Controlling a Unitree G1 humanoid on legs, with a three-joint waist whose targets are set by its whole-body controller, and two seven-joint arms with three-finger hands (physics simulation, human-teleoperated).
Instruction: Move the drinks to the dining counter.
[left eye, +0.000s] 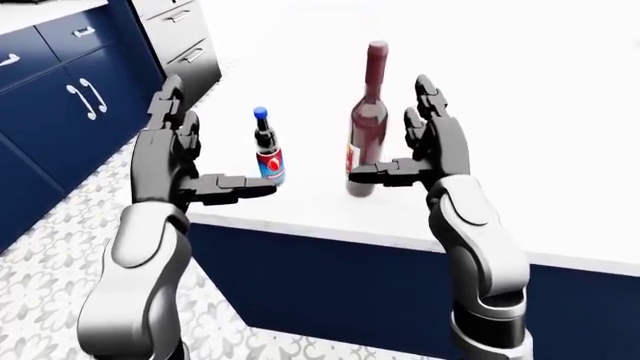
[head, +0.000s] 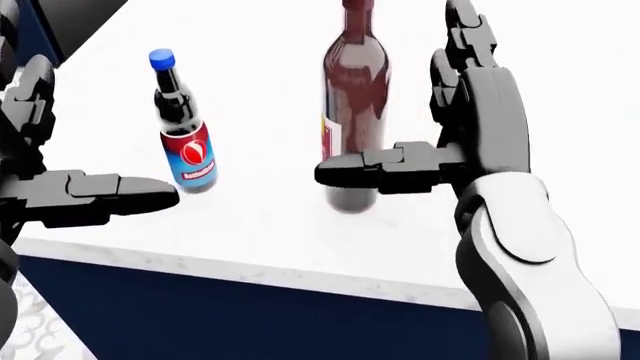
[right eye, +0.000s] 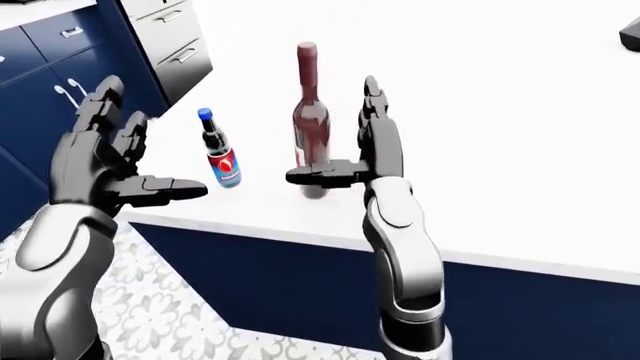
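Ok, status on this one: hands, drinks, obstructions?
Both hands open: left hand, right hand. Wine bottle and soda bottle upright on counter, ungripped. Nothing blocking.

Likely a home kitchen — navy cabinets, white counter, patterned floor.

**Colour and pattern record**

I note a white counter over navy panels. The wine bottle, just left of my right hand, is dark red. The soda bottle, beside my left hand, is dark, blue-capped, with a red-and-blue label. Both hands are black. The floor is grey-white, floral-patterned.
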